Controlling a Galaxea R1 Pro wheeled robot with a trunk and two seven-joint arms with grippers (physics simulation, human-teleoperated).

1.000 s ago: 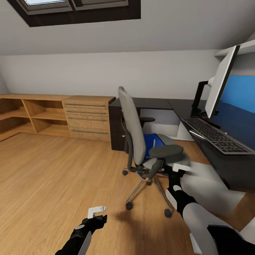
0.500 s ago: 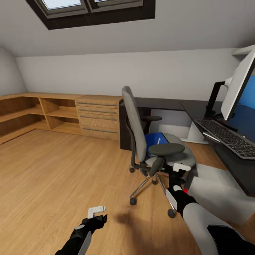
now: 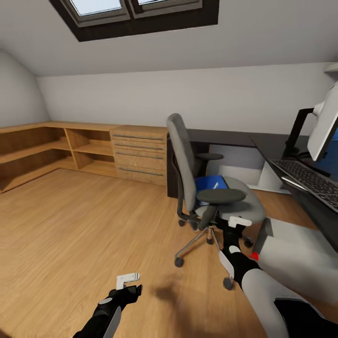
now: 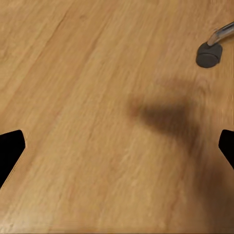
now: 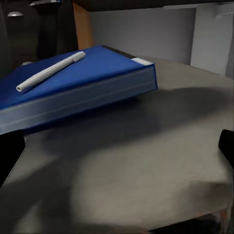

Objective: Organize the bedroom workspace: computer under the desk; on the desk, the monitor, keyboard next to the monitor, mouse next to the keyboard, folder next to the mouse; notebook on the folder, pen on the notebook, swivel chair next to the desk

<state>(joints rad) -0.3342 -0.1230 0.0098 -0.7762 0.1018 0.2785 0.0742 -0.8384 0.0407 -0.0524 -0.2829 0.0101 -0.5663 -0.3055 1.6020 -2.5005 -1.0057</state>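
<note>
My right gripper (image 3: 239, 221) is spread wide with nothing in it, black fingertips (image 5: 10, 153) at the two edges of its wrist view and grey seat padding between them. It hangs at the front edge of the swivel chair (image 3: 206, 197), just under the near black armrest (image 3: 220, 196). From those fingers the blue book (image 5: 78, 85) lies ahead and to the left, a bit across the seat, flat on the cushion, near but not touching. In the wrist view it looks thick for a folder, blue cover with pale page edges, so I read it as the folder, possibly with a notebook on it; can't split them. A white pen (image 5: 51, 70) lies loose on its cover, running along the cover toward the far side. The book's near corner points at me and one long edge faces the fingers at a slant. My left gripper (image 3: 127, 280) is low over bare wood floor (image 4: 97, 122), also open and empty, well apart from the chair, a castor (image 4: 209, 53) ahead of it. So the right arm is the near one. The desk (image 3: 281, 150) with keyboard (image 3: 310, 180) and monitor (image 3: 326, 124) sits to my right, past the chair. My guess: the pen will slide if I tilt the book, take it first.
</note>
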